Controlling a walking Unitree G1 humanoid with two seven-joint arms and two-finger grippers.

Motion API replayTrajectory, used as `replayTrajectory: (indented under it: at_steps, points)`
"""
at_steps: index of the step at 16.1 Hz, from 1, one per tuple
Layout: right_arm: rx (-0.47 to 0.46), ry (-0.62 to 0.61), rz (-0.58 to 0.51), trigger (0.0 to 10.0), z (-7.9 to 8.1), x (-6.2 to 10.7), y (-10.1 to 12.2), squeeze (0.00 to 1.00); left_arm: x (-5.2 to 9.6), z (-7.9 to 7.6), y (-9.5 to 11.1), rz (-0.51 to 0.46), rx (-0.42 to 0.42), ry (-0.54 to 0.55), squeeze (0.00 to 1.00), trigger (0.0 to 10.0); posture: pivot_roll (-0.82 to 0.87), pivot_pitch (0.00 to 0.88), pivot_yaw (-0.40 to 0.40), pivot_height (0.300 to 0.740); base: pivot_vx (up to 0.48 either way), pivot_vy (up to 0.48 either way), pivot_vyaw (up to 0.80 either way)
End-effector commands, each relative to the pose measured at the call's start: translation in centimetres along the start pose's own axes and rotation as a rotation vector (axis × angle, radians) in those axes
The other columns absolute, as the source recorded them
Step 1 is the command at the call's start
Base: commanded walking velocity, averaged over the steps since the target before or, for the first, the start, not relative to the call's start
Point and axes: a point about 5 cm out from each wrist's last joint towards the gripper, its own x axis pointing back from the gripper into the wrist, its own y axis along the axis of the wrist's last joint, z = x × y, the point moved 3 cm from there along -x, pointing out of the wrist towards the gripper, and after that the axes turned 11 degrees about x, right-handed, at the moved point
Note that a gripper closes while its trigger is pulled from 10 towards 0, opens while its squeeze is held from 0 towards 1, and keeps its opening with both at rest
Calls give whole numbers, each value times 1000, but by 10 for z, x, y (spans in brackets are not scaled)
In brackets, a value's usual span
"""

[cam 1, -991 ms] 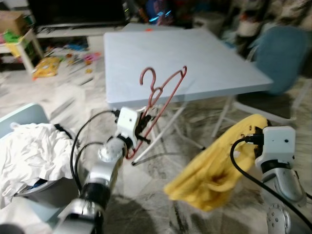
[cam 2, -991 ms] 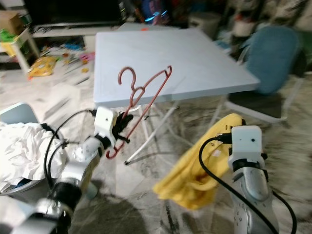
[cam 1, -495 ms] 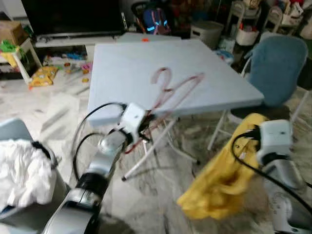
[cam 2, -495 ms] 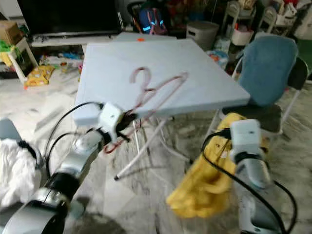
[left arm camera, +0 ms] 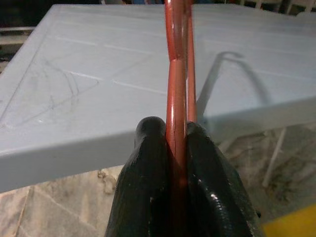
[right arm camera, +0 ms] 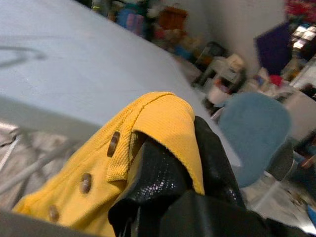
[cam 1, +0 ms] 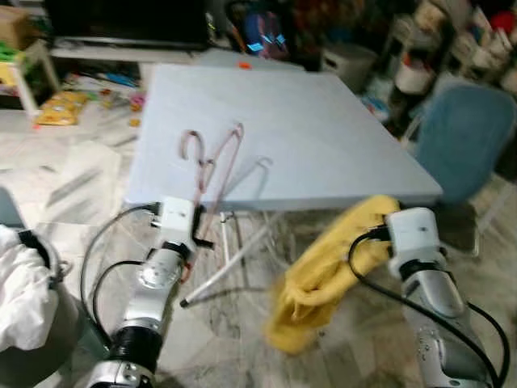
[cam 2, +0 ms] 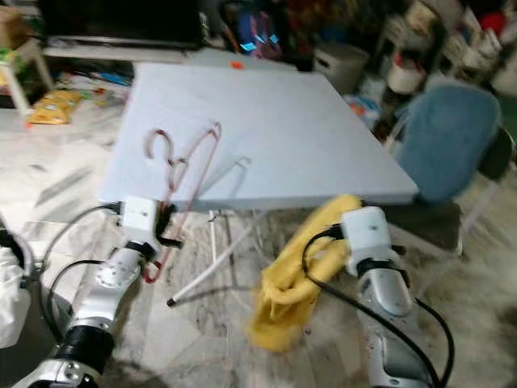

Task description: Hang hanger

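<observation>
A red wire hanger (cam 1: pixel 212 158) stands nearly upright in front of the near edge of the light blue table (cam 1: pixel 307 121), its hook up. My left gripper (cam 1: pixel 197 235) is shut on the hanger's lower part; in the left wrist view the two black fingers (left arm camera: pixel 148 163) pinch the red wire (left arm camera: pixel 176 98). A yellow buttoned garment (cam 1: pixel 323 275) hangs from my right gripper (right arm camera: pixel 182 148), which is shut on it higher than the table top, in front of the near edge towards its right end. The cloth drapes over the black fingers (right arm camera: pixel 160 173) and hides their tips.
A blue chair (cam 1: pixel 464 137) stands at the table's right. A basket of white laundry (cam 1: pixel 20 291) sits on the floor at the left. Toys and clutter lie by the TV stand (cam 1: pixel 121 40) behind the table. The table's folding legs (cam 1: pixel 234 267) cross under it.
The camera has shifted and the table now lies closer. The hanger has gone from leaning right to nearly upright by the table's near edge. The yellow garment still hangs from the right gripper.
</observation>
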Motion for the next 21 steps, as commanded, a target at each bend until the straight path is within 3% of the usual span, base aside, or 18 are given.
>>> replayTrajectory:
  at_steps: [1,4,9,13,21]
  points:
    - [-14,3,-86,10000,6,-7,20,0,0,7,3,4,-18,23,0,10000,259,0,-135,740,304,0,0]
    - [-8,26,-118,10000,12,-10,25,0,-4,0,8,0,-10,20,0,10000,237,0,-125,740,321,0,0]
    - [-26,-8,-114,10000,15,-8,21,0,-4,-12,-4,54,39,3,0,10000,200,0,-108,740,342,0,0]
    - [-44,-37,-108,10000,16,-12,18,0,-6,-11,-2,64,47,2,0,10000,183,0,-70,740,364,0,0]
    - [-7,19,-197,10000,21,-21,38,0,-4,-19,-7,78,65,-8,0,10000,166,0,-68,740,433,0,139]
